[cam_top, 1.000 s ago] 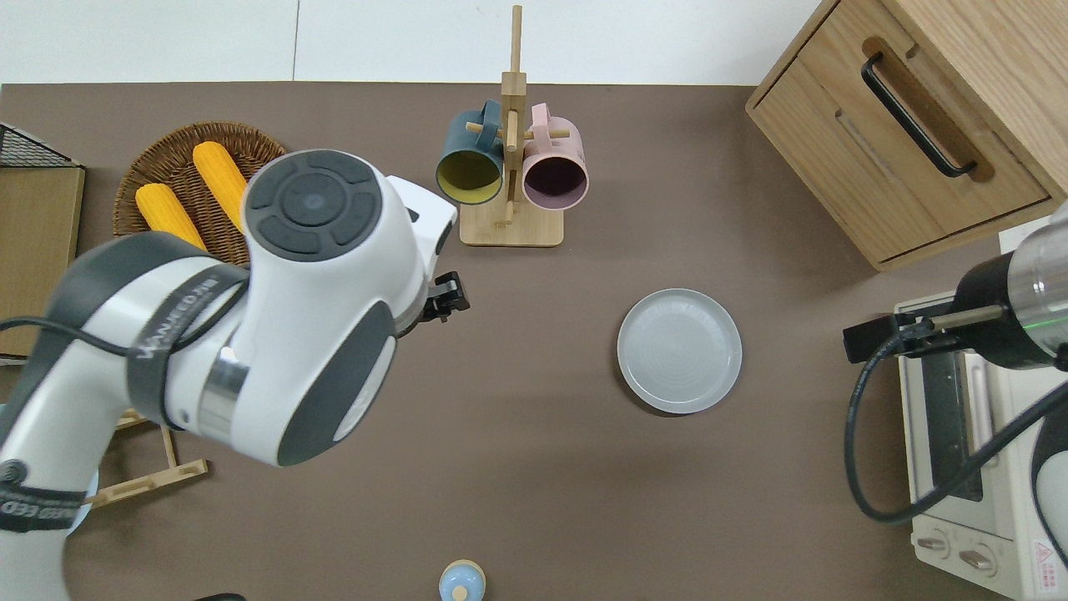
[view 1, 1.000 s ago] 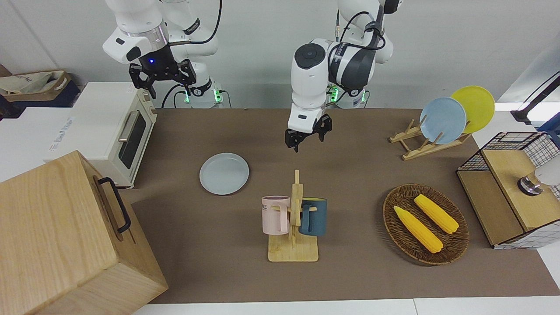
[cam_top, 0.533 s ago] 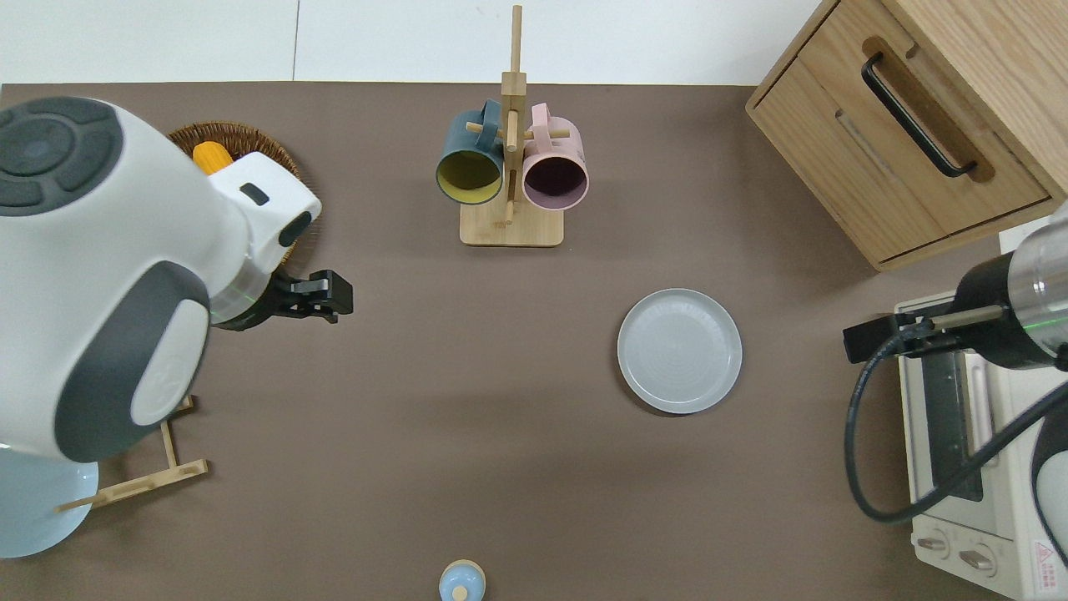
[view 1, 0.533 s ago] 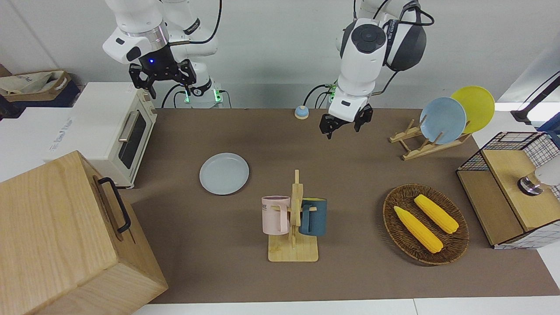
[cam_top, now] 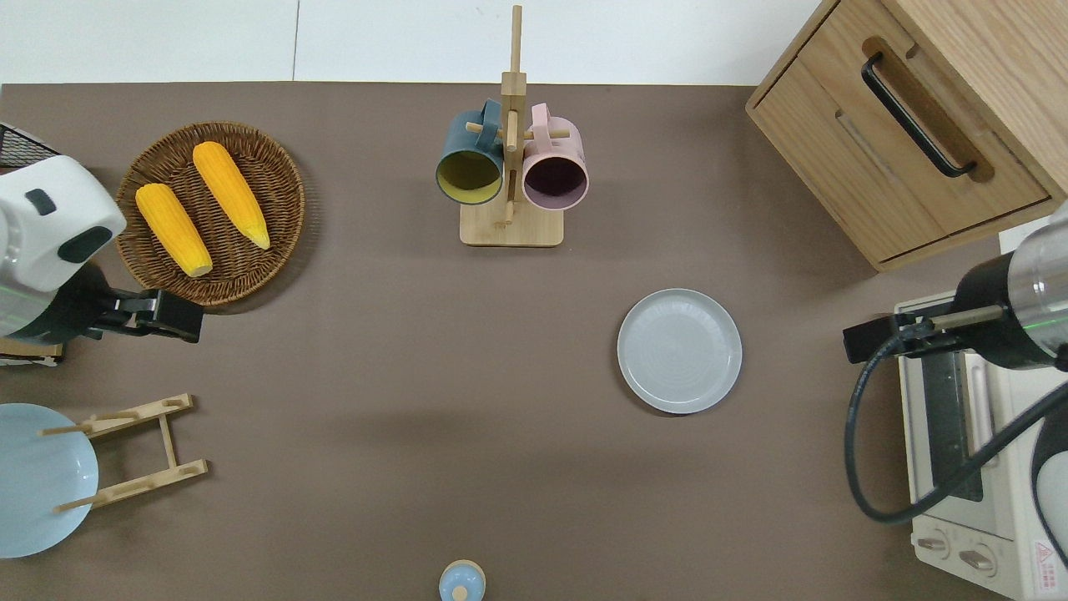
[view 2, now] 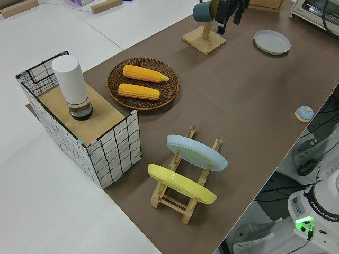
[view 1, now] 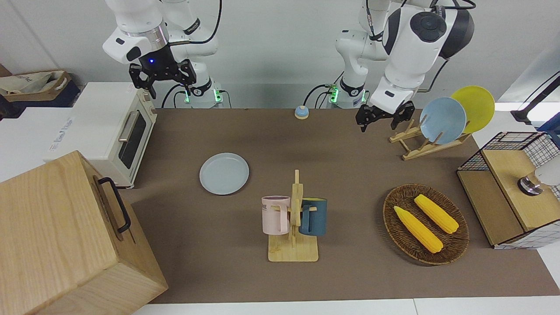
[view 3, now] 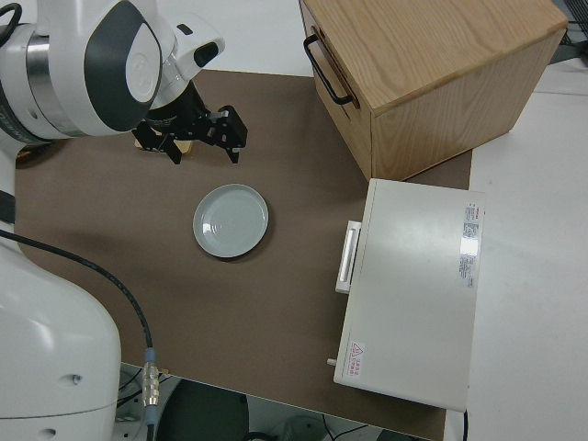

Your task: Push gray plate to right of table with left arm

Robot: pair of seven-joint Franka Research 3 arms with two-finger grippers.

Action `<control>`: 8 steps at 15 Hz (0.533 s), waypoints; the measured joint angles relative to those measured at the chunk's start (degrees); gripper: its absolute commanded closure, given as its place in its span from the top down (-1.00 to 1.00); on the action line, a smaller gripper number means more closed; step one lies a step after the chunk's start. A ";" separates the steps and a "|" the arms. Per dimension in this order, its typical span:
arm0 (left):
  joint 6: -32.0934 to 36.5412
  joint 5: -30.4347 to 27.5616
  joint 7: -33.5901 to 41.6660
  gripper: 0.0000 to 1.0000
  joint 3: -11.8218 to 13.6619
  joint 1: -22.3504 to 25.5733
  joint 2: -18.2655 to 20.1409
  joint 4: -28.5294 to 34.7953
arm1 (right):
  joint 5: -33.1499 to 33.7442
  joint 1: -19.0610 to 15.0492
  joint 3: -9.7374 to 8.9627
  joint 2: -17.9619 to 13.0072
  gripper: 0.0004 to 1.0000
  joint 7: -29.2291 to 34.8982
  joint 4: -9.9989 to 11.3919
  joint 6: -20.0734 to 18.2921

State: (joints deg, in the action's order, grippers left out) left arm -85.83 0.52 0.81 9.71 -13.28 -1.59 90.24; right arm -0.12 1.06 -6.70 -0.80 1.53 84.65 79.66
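- While the left arm's jaws point(view 1: 384, 119) hang spread and grasping nothing, the gray plate point(view 1: 224, 173) lies flat on the bench point(view 1: 350, 271) well apart from them, off toward the right arm's end.
- Seen from overhead, those jaws are over bare bench just beside the wicker basket point(cam_top: 294, 194) of corn, between it and the wooden plate rack point(cam_top: 142, 451); the plate lies a long way across from them.
- Being round, the plate has no long axis, so any push on it turns only on which rim edge is met. A shove toward the right arm's end would have to start at the rim edge facing the left jaws.
- Nothing stands on the straight line from the jaws to the plate; the mug rack point(view 1: 294, 218) sits off that line, farther from the robots.
- Measured from each pair of jaws, the right arm, which is parked, is clearly the nearer to the plate, though the task names the left arm.
- Judging by where it lies, near the toaster oven point(view 1: 118, 131) and the wooden cabinet point(view 1: 65, 236), the plate may already be about where the task wants it.
- Hard to make out: from overhead the left fingertips merge into one dark block, so their spread is read from the front view only.
- Cut off: most of the left arm at the overhead view's edge, and part of the cabinet in both views.
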 measured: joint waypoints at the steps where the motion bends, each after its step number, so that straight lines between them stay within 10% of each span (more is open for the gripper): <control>1: 0.26 0.00 0.44 0.98 0.01 0.60 0.51 0.27 | 0.00 0.00 0.00 0.00 0.97 0.00 0.00 0.00; 8: 0.17 -0.01 6.54 0.99 2.48 1.11 7.85 8.69 | 0.00 0.00 0.00 0.00 0.97 0.00 0.00 0.00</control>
State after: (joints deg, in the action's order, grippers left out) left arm -85.66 0.52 7.36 12.19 -12.17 6.26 98.93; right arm -0.12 1.06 -6.70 -0.80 1.53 84.65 79.66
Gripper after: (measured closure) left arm 0.004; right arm 0.013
